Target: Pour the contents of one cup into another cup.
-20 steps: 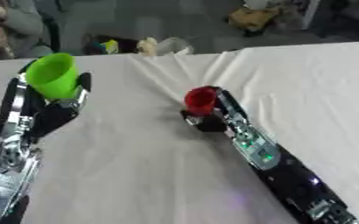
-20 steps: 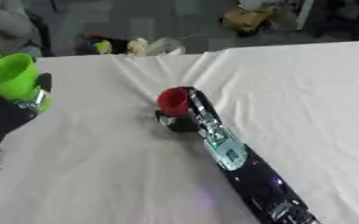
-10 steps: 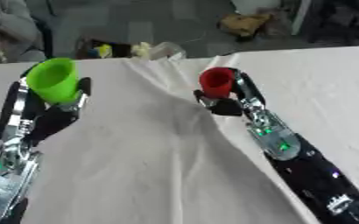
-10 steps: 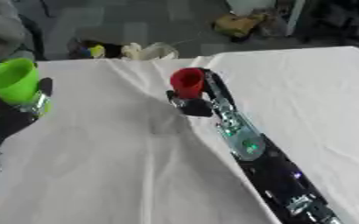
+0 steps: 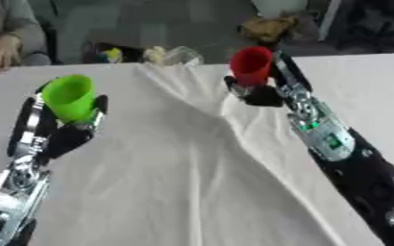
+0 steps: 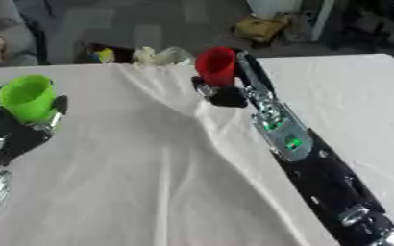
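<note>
1. Curling round the red cup [image 5: 251,65], the fingers of the right hand [image 5: 264,91] hold it from below and from the right side, with dark fingertips showing beneath its base
2. The red cup stands upright in that grasp, its mouth upward, near the far edge of the table [image 5: 175,192] and right of the middle
3. The left hand's [image 5: 70,129] fingers are closed round the green cup [image 5: 67,97], one dark finger [image 5: 99,103] showing at its right side and another at its left
4. The green cup is upright too, its open mouth facing up, at the left side of the table and well apart from the red cup
5. The green cup looks empty; what the red cup holds cannot be made out
6. The right arm [image 5: 335,149] runs from the lower right corner up toward the red cup, black with a silver part bearing small green lights
7. The left arm [image 5: 11,187] comes in from the lower left corner, silver and black
8. A white cloth [image 6: 150,182] covers the table, with creases running between the two cups
</note>
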`<action>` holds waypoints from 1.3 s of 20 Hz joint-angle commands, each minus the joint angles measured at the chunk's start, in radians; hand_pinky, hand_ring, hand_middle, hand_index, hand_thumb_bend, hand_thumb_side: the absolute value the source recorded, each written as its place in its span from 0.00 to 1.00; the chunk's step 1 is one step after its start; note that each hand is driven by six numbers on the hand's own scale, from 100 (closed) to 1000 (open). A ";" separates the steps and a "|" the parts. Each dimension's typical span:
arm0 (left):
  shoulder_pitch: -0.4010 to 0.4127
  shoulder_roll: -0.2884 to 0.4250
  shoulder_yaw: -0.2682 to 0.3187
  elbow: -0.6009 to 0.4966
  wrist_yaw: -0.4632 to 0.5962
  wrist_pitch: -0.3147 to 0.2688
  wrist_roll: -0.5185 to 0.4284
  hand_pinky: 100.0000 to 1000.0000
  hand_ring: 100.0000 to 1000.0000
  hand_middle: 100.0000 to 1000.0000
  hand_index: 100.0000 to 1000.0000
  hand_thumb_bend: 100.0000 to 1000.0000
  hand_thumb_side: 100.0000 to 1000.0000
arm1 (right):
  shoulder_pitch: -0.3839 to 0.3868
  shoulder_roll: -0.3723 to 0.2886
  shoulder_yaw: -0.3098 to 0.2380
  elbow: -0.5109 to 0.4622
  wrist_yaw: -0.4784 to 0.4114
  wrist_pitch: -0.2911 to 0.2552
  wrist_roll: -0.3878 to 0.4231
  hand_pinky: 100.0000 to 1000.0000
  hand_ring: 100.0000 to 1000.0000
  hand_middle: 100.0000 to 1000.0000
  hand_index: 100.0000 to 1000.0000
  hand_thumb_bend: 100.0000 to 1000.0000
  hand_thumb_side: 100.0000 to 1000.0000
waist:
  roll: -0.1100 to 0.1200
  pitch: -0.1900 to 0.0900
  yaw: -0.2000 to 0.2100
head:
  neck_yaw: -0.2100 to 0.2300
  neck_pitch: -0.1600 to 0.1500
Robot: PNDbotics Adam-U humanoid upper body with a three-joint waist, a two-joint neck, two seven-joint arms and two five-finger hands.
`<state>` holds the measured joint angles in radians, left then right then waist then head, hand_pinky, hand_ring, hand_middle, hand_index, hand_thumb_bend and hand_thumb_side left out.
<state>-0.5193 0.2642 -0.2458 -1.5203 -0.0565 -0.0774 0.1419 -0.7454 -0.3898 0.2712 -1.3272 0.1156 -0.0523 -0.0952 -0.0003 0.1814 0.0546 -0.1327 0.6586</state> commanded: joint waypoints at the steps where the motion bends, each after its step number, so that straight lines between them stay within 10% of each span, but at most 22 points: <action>1: -0.007 0.017 -0.015 0.001 -0.013 -0.006 -0.021 0.00 0.27 0.22 0.62 0.00 0.14 | -0.042 -0.037 0.011 -0.049 0.006 0.010 0.035 0.38 0.27 0.20 0.38 0.00 0.00 | -0.003 -0.024 -0.003 | 0.006 0.006; 26: -0.069 -0.027 -0.155 0.115 -0.098 -0.072 -0.174 0.00 0.28 0.23 0.61 0.00 0.17 | -0.179 0.053 0.162 -0.135 0.140 0.020 0.338 0.38 0.27 0.19 0.38 0.00 0.00 | -0.029 -0.035 -0.004 | 0.010 0.030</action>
<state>-0.5682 0.2355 -0.3928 -1.3966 -0.1496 -0.1447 -0.0211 -0.8996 -0.3362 0.4356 -1.4610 0.2407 -0.0273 0.2343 -0.0320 0.1651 0.0518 -0.1213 0.6826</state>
